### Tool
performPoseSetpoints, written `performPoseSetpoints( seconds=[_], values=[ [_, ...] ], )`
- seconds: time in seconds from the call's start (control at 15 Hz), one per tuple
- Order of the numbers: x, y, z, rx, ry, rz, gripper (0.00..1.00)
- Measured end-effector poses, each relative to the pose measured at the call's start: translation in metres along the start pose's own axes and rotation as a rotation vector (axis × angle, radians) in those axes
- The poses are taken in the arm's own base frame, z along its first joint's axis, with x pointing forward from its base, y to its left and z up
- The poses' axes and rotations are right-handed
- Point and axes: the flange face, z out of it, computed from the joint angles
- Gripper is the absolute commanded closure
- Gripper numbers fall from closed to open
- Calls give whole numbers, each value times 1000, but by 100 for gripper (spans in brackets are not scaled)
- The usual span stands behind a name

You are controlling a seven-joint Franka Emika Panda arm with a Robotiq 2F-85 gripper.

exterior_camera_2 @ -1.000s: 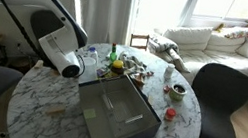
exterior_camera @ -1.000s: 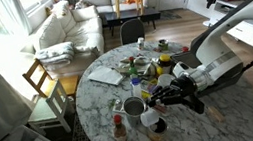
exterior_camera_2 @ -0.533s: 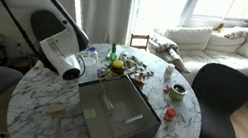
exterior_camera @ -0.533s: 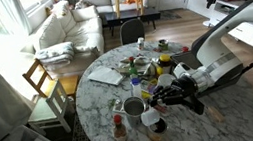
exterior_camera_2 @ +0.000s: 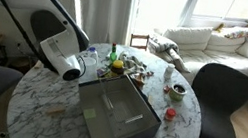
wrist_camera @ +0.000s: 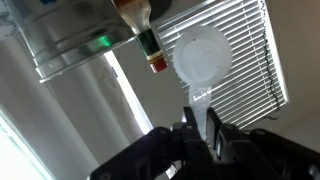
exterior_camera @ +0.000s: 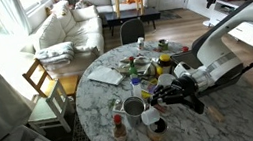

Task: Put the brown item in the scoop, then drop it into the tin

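The white scoop is held by its handle between the fingers, which are shut tight on it. In the wrist view the round bowl of the scoop is seen just past the fingertips. A bottle with a red cap is seen close beside the bowl. Whether anything brown lies in the scoop cannot be told. In an exterior view the arm is stretched in over the round marble surface. The fingers are seen raised there, above many small things. The shiny tin is stood upright on the surface, near the fingers and next to the bottle. In an exterior view a grey tray is seen on the surface in front of the arm, and the fingers are hidden from that side.
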Motion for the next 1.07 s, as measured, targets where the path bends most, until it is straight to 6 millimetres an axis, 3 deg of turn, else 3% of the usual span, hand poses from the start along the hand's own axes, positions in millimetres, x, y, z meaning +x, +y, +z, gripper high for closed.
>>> performPoseSetpoints(
  seconds=[0.47,0.8,1.07],
  values=[
    [43,-5,-13,-197,-137,111,96],
    [86,-33,-6,-350,-303,257,96],
    [98,-62,-1,-386,-459,397,96]
  ],
)
